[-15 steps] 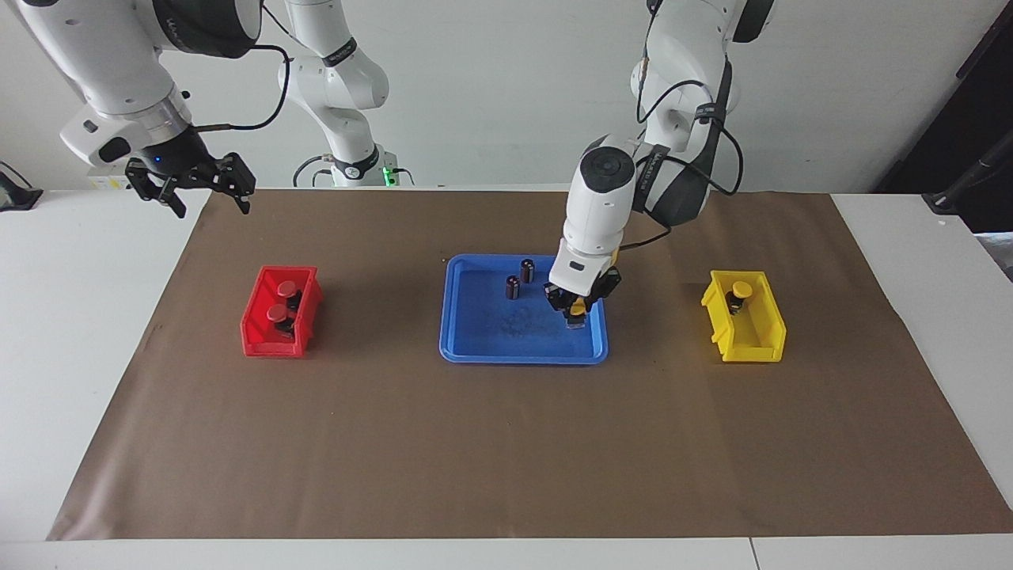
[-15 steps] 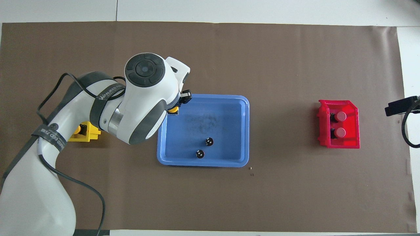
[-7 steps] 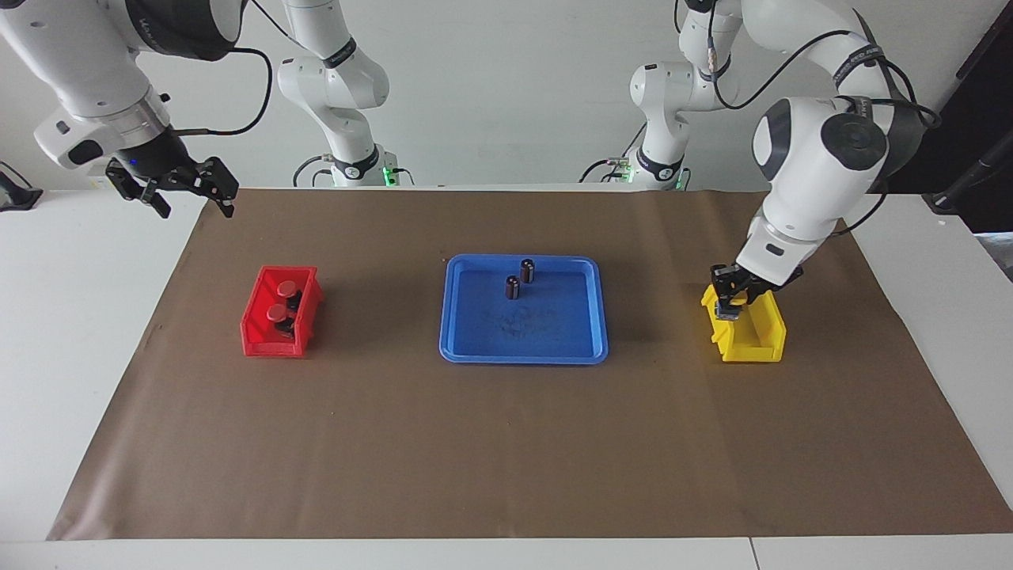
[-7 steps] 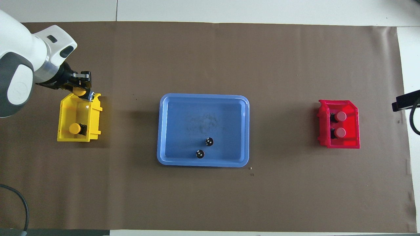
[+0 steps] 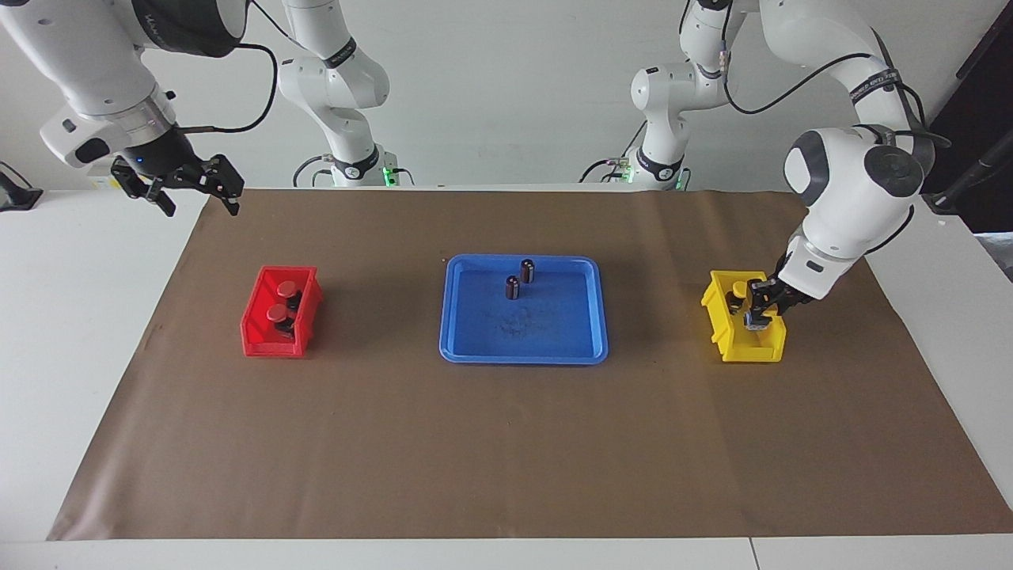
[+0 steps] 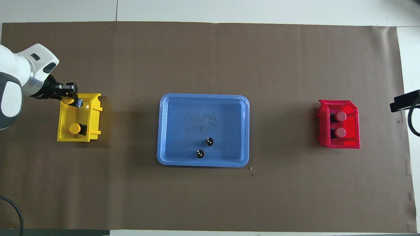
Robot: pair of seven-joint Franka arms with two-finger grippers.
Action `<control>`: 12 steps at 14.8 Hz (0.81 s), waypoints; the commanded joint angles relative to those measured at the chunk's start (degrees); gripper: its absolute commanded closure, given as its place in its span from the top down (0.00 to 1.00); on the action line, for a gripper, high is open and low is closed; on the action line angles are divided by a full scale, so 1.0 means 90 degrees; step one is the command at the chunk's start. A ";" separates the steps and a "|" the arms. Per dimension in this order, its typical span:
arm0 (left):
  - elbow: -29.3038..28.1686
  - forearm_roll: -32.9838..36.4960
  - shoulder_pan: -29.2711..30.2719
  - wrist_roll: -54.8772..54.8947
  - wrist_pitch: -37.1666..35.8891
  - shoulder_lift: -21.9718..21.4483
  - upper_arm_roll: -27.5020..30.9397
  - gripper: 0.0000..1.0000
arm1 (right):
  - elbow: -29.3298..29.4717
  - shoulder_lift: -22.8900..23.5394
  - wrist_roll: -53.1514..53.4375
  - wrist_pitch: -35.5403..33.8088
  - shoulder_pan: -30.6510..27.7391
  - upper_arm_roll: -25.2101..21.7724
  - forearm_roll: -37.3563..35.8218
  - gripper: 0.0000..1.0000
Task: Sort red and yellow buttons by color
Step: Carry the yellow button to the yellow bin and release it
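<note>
My left gripper (image 5: 758,310) is shut on a yellow button (image 6: 68,100) and holds it up over the yellow bin (image 5: 764,348), at the bin's end farther from the robots (image 6: 95,111). A second yellow button (image 5: 740,289) stands in the same bin, nearer to the robots (image 6: 74,128). Two red buttons (image 5: 286,286) (image 5: 277,313) stand in the red bin (image 5: 261,340); they also show in the overhead view (image 6: 341,115) (image 6: 340,132). My right gripper (image 5: 180,188) is open and empty, up over the table's edge near the right arm's base, and waits.
A blue tray (image 5: 522,354) lies mid-table between the two bins, with two dark silver-topped cylinders (image 5: 527,271) (image 5: 513,287) in its part nearer to the robots. Brown paper covers the table.
My left gripper carried the yellow button from the blue tray to the yellow bin and has yet to lower it into the bin. The right gripper barely shifted.
</note>
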 commanded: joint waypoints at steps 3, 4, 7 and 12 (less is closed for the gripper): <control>-0.0838 -0.0142 0.0162 0.0087 0.0795 -0.0272 -0.0058 0.01 | 0.0082 -0.0006 0.0050 -0.0187 0.0063 -0.0017 0.0011 1.00; -0.1034 -0.0152 0.0259 0.0087 0.1040 -0.0262 -0.0058 0.01 | 0.0082 -0.0006 0.0050 -0.0187 0.0053 -0.0017 0.0011 1.00; -0.1250 -0.0337 0.0338 0.0068 0.1228 -0.0253 -0.0058 0.02 | 0.0023 -0.0054 0.0050 -0.0197 0.0053 -0.0008 0.0011 1.00; -0.1407 -0.0425 0.0329 0.0039 0.1531 -0.0194 -0.0058 0.40 | 0.0033 -0.0055 0.0021 -0.0216 0.0063 -0.0007 0.0011 1.00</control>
